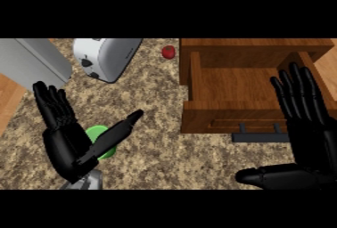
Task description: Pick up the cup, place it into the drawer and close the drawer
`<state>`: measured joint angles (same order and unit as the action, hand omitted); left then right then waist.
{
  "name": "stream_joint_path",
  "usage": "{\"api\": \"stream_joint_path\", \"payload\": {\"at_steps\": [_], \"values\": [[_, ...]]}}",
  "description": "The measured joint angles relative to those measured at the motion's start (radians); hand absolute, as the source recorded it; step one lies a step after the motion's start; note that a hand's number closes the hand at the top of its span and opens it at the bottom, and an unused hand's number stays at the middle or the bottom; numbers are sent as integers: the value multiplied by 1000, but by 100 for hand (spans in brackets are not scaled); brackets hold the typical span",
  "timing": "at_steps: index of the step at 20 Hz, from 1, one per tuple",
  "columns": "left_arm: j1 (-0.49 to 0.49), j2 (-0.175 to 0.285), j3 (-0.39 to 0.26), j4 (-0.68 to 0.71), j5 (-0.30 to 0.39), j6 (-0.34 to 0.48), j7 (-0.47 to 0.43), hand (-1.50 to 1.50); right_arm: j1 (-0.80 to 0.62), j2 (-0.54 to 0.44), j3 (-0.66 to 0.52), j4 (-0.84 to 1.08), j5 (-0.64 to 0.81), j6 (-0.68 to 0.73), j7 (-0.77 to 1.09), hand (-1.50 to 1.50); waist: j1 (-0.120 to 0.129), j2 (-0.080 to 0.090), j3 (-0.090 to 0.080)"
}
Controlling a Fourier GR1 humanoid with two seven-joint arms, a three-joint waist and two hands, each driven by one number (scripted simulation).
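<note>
— Two hands, both open. How does the left hand stand?

— Fingers straight and pointing away from the robot, palm turned inward, thumb stretched out on a slant toward the upper right. It grips nothing.

— And the cup?

— It is green and sits on the counter right against that hand, in the crook between palm and thumb. The thumb crosses in front of it, so only parts of the green show. Whether the palm touches it I cannot tell.

— The right hand?

— It is spread as well, fingers upright along the view's right edge, their tips overlapping the right side of the drawer. Its thumb lies low and points left. It holds nothing.

— So the drawer is open?

— Yes, pulled out toward the robot, its wooden floor in plain sight and a dark handle on its front. The cup is well apart from it, to the left.

— What else is on the speckled stone top?

— A white toaster at the far side, a small red thing just left of the drawer's back corner, and a grey slab in the upper left. A strip of wood shows at the left edge.
</note>
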<state>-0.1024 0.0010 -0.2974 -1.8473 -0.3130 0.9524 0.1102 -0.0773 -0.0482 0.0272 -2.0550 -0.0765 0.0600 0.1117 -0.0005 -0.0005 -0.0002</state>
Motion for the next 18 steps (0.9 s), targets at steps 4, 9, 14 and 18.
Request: {"api": "stream_joint_path", "payload": {"at_steps": [4, 9, 14, 18], "values": [[61, 0, -38, -1, 27, 36, -33, -150, 16, -12, -25, -2, -19, 19, -15, -150, 0, 0, 0], [116, 0, -18, 18, 108, 40, -101, -150, -17, -18, -31, -19, -17, 8, 27, -150, 1, 0, 0], [196, -1, -11, 39, 199, 43, -196, -150, -23, -15, -29, 13, -11, 17, 4, -150, 3, 0, 0], [214, -1, 23, 97, 290, 35, -292, -150, -7, -19, -33, -17, -25, 23, 26, -150, 1, 0, 0]]}}
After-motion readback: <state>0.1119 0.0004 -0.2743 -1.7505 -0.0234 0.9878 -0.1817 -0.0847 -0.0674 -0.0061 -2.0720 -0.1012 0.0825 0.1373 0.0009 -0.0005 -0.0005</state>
